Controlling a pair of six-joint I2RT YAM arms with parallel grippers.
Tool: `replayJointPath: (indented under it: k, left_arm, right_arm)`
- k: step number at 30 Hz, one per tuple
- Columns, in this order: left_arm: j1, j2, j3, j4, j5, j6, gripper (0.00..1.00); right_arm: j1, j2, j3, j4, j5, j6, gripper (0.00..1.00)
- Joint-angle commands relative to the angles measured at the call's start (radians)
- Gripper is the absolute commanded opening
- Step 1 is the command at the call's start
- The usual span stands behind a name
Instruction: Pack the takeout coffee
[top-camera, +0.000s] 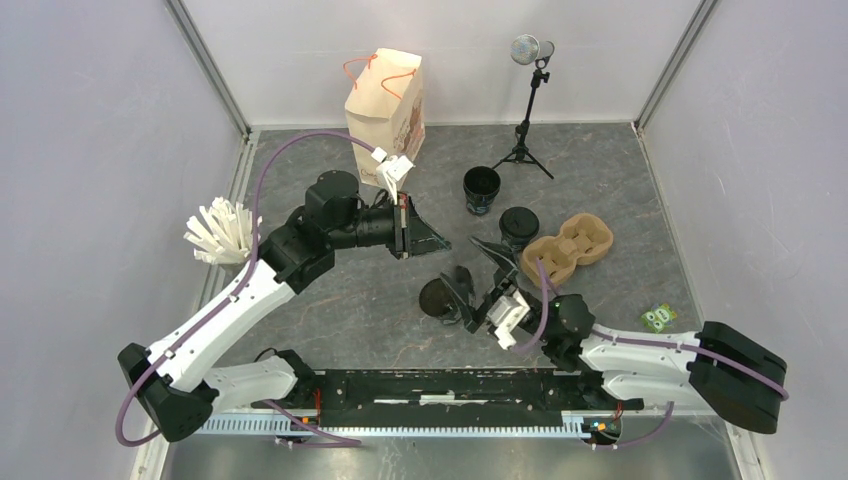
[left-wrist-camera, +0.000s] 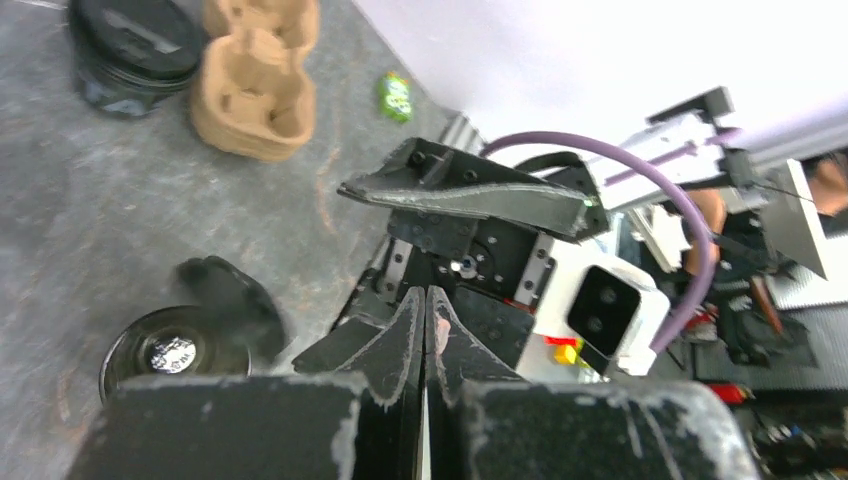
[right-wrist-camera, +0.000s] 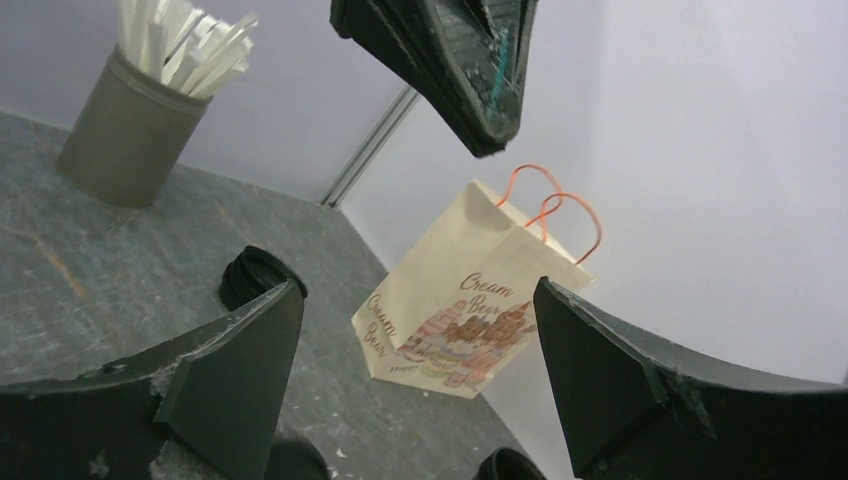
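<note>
Top external view shows the right tool (top-camera: 478, 272) spread wide and empty near the lidded cup (top-camera: 518, 225), which stands on the tabletop (top-camera: 330, 300) just beside the carrier (top-camera: 567, 245), while the left tool (left-wrist-camera: 425, 310) is pinched together on nothing, so an off-centre reach could tip that cup.

The open small black disposable cup (top-camera: 481, 189) and the lidded small black cup (top-camera: 518, 228) are black with print low on the side; the loose round black plastic lid (left-wrist-camera: 165, 352) has a pale mark at its centre. The moulded-pulp cup carrier (top-camera: 566, 247) is light brown. The beige paper bag (top-camera: 386, 103) has orange handles, reddish script and pastel bears. The table top (top-camera: 340, 300) is mottled grey, the small packet (top-camera: 657, 318) green, the flat sticks (top-camera: 220, 232) white
</note>
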Motion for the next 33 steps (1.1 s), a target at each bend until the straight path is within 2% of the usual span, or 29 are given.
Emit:
replayJointPath:
  k: [1,2,5,8,10,13,17,20,22,26,33]
  left_arm:
    - [-0.002,-0.031,0.022,-0.16,-0.252,0.144,0.03]
    - [0.002,-0.039,0.026,-0.207,-0.326,0.182,0.05]
    - [0.018,-0.057,0.019,-0.281,-0.484,0.227,0.24]
    - [0.025,-0.078,-0.001,-0.281,-0.529,0.24,0.4]
    - [0.026,-0.078,-0.01,-0.29,-0.556,0.261,0.46]
    - [0.031,-0.055,-0.019,-0.338,-0.619,0.29,0.49]
    - [0.042,-0.047,-0.09,-0.328,-0.605,0.278,0.51]
    - [0.043,-0.061,-0.154,-0.322,-0.619,0.281,0.56]
    - [0.046,-0.076,-0.2,-0.321,-0.634,0.265,0.58]
    - [0.05,-0.107,-0.319,-0.293,-0.668,0.225,0.65]
    - [0.08,-0.077,-0.418,-0.19,-0.642,0.206,0.67]
  right_arm:
    - [0.01,0.053,0.053,-0.045,0.007,0.034,0.91]
    - [0.012,0.053,0.037,-0.023,0.015,0.048,0.91]
    - [0.012,0.015,-0.008,0.009,0.074,0.104,0.91]
    - [0.012,-0.06,0.004,-0.12,0.175,0.199,0.91]
    - [0.012,-0.113,0.052,-0.31,0.341,0.314,0.92]
    - [0.01,-0.157,0.19,-0.749,0.536,0.53,0.95]
    - [0.011,-0.152,0.261,-1.153,0.654,0.802,0.91]
    - [0.01,-0.157,0.255,-1.364,0.621,0.987,0.82]
    - [0.01,-0.166,0.229,-1.437,0.555,1.04,0.71]
    - [0.012,-0.214,0.18,-1.477,0.484,1.087,0.64]
    - [0.012,-0.308,0.133,-1.486,0.489,1.121,0.62]
